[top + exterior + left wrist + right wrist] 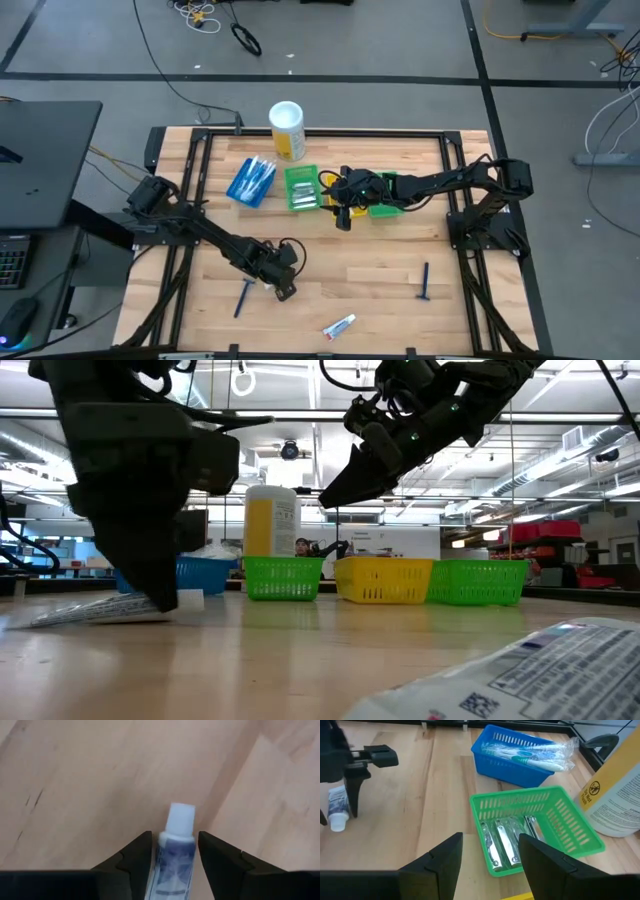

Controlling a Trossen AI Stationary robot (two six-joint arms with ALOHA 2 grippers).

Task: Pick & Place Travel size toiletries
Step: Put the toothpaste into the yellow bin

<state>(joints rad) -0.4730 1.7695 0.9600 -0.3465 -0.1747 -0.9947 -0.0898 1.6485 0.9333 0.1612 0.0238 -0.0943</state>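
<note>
Our left claw (172,857) straddled a toothpaste tube (172,862), not clearly gripping; right claw (487,857) hung open; bins partly filled, razors (424,280) remained on the tabletop (360,270)

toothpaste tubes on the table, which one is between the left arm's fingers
The toothpaste tube under the left gripper, its white cap poking out between the two fingers. The other toothpaste tube lies alone near the table's front edge, untouched.

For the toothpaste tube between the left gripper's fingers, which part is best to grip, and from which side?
Grip the flat body just behind the white cap, coming from above. The toothpaste tube lies flat on the table, and the left gripper already has one finger on each long side, so closing across the narrow width should hold it.
</note>
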